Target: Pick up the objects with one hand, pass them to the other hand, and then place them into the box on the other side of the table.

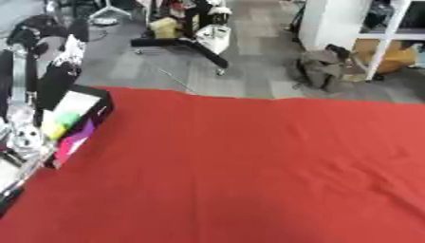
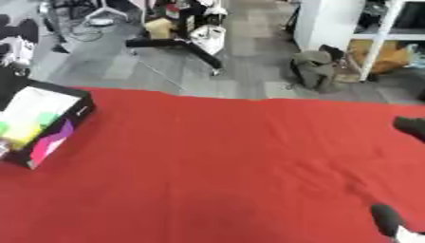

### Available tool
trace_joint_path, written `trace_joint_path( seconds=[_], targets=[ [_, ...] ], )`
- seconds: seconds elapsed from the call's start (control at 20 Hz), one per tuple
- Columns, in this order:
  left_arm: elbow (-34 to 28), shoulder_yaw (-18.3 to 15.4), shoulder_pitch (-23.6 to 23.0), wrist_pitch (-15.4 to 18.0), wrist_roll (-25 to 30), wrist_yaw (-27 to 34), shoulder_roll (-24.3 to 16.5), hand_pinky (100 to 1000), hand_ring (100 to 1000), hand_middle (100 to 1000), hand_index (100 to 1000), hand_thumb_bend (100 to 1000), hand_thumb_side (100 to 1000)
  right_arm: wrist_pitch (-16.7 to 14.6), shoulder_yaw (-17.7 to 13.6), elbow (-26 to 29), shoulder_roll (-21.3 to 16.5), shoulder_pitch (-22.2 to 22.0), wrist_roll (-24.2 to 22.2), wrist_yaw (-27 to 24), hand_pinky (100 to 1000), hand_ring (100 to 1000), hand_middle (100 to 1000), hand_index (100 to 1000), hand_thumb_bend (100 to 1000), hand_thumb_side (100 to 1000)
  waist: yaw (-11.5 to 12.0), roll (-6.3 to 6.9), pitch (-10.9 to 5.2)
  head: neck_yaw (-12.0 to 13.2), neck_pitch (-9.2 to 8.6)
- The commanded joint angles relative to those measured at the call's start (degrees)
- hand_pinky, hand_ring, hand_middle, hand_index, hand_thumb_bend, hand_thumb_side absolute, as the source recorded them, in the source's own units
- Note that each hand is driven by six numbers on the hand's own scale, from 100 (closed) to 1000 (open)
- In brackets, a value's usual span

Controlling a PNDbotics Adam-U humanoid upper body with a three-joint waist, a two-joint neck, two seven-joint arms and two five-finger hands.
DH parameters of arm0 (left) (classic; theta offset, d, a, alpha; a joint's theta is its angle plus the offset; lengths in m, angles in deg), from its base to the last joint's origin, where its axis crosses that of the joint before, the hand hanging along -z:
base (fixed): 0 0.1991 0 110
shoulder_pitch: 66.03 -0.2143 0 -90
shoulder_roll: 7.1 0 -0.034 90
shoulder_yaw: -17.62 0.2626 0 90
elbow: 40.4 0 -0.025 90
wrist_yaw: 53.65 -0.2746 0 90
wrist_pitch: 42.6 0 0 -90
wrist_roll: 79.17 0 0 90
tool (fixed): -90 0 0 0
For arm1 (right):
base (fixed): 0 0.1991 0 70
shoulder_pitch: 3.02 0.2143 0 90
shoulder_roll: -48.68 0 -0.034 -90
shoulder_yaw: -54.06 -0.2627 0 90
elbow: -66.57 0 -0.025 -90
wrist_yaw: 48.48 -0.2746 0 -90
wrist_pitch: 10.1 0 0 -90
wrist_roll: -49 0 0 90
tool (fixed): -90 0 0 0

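Red cloth is covering the table (image 1: 249, 171), and the landmark here is the black box (image 2: 41, 126) sitting at the table's far left corner. Inside the box, something yellow-green (image 2: 33, 124) is showing against a pale lining, with a magenta patch on the wall facing the camera; whether those colours are objects already dropped in or only part of the box, the pictures are not settling. Just left of the box, in the left eye view, the left arm and hand (image 1: 29, 137) are appearing as a blur of black and silver at the table's edge, close against the box's side; I cannot tell whether the fingers are curled, straight, or holding anything. Far to the right of the box, at the opposite edge in the right eye view, two dark shapes are poking in, one higher (image 2: 411, 126) and one at the lower corner (image 2: 383, 219); the lower one is probably the right hand, but its state is also impossible to read. Between the box and those shapes no loose object is lying on the cloth, so the task looks to be at or near a placing, or between objects.
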Motion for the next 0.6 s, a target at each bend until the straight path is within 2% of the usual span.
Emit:
trace_joint_path(
  seconds=[0.05,0.15,0.25,0.4,0.6],
  targets=[
    [-1.1,3.8,0.3,5.5,6.2,-4.8,4.7,921,901,851,649,378,727,0.8,-1.2,0.1,1.3,0.5,-1.4,-1.4,1000,889,864,975,367,605,-0.1,-0.05,-1.07,-3.7,3.47],
    [-1.1,6.1,-0.4,6.1,10.1,-8.3,7.6,921,905,853,641,369,731,1.4,-1.5,-0.1,2.6,0.2,-2.1,-2.0,1000,887,860,972,364,606,0.0,-0.19,-1.15,-5.0,5.59],
    [-1.1,8.3,-1.1,5.4,13.1,-11.8,11.0,927,910,853,631,346,751,2.1,-1.7,-0.5,4.2,-0.1,-3.0,-2.5,1000,884,852,969,359,612,0.3,-0.34,-1.02,-6.0,6.74],
    [-1.1,11.1,-2.4,3.2,15.2,-15.0,15.7,942,919,858,619,318,788,2.7,-1.4,-0.9,5.7,-0.6,-4.8,-3.2,1000,882,848,967,353,611,0.2,-0.58,-0.75,-5.8,7.05],
    [-1.1,14.3,-3.5,0.8,15.4,-15.5,19.5,950,917,852,606,294,809,2.6,-1.4,-1.2,7.3,-1.5,-6.3,-3.2,1000,876,836,962,342,608,0.4,-1.01,-0.19,-5.7,7.09]
  ],
)
